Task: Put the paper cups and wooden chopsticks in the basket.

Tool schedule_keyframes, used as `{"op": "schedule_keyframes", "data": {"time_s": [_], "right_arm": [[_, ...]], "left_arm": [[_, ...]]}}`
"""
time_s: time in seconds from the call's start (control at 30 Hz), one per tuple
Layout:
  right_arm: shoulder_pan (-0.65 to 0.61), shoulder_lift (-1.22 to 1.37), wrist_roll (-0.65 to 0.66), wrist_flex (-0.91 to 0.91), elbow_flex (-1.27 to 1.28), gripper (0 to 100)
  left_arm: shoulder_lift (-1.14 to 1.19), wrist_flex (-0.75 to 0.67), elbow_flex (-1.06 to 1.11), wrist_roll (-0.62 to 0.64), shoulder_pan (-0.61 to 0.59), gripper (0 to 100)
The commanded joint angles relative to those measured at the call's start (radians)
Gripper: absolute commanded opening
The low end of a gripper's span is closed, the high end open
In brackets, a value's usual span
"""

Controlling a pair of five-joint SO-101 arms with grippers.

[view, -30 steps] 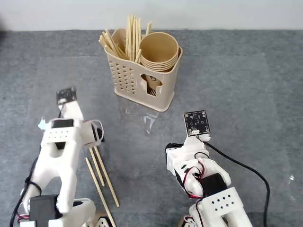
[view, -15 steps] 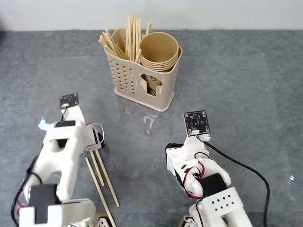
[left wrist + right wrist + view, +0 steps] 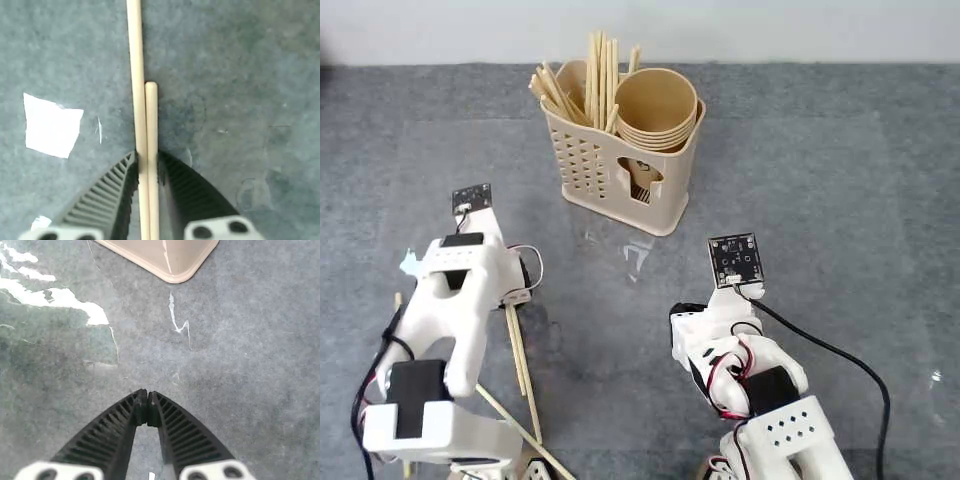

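Left wrist view had the left gripper (image 3: 147, 167) with its fingers pinching two chopsticks (image 3: 140, 100) side by side on the mat (image 3: 250, 75), probably to lift both together. The basket (image 3: 620, 190), already holding cups (image 3: 655, 100), stood well ahead. The right gripper (image 3: 148, 407) sat empty, fingers pressed together.

The hole-patterned basket (image 3: 610, 178) is beige, paper cups (image 3: 655, 102) tan, chopsticks (image 3: 136, 75) pale wood, table (image 3: 820, 200) mottled grey.
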Motion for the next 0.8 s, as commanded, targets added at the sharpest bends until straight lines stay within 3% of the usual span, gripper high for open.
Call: {"op": "schedule_keyframes", "data": {"time_s": [0.0,0.37,0.6,0.77], "right_arm": [[0.004,-0.016,0.011,-0.016,-0.003,0.9],[0.001,-0.016,0.011,-0.016,-0.003,0.9],[0.001,-0.016,0.011,-0.016,-0.002,0.9],[0.001,-0.016,0.011,-0.016,-0.002,0.9]], "left_arm": [[0.021,0.012,-0.070,0.055,0.008,1],[0.021,0.362,-0.464,0.071,0.000,1],[0.031,0.422,-0.513,0.061,-0.006,1],[0.026,0.476,-0.513,-0.032,-0.141,2]]}}
